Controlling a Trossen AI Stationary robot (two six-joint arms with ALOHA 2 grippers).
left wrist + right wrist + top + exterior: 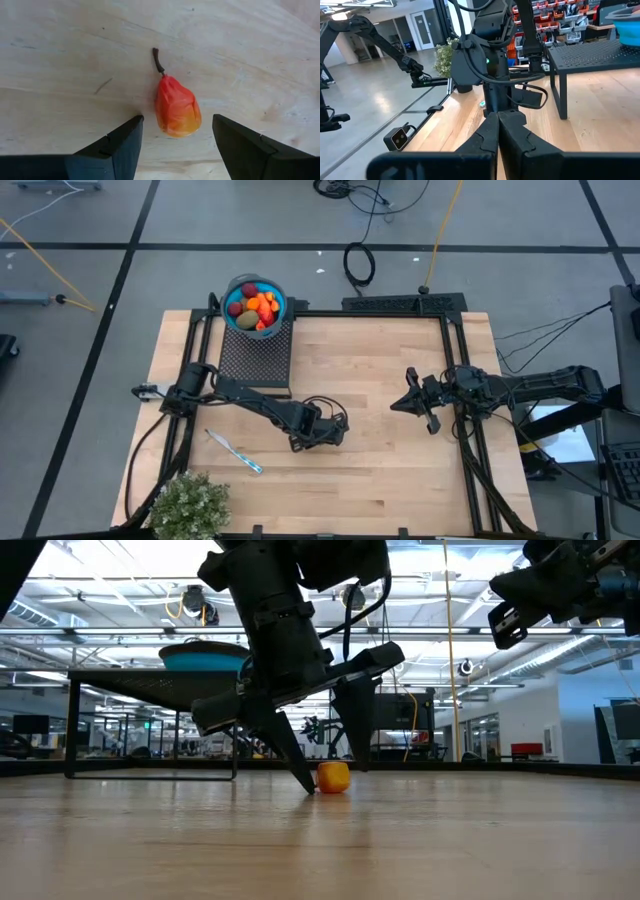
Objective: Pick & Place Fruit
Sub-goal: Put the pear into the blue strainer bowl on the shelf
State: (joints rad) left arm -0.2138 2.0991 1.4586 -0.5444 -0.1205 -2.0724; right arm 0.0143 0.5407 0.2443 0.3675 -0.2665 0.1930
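A pale wooden table (380,400) is seen from above, with a dark robot arm at each side. The left gripper (172,142) is lowered to the table surface near the middle, its two dark fingers (120,147) spread wide on either side of a small red-orange pear-shaped toy fruit with a thin brown stem (176,106). The fruit lies flat on the wood between the fingers, touching neither as far as the wrist view shows. From table height the fingertips look to be resting on or just above the wood.

At the far left of the table, a blue bowl (240,287) sits on a black perforated metal stand (255,352). It holds a heap of small orange, red and olive toy fruits (256,308).

The right gripper (404,402) hangs above the right half of the table, well apart from the fruit, its fingers pressed together and holding nothing.

A thin blue-and-white stick (234,451) lies near the left edge, and a bushy green plant (189,505) stands at the near left corner.
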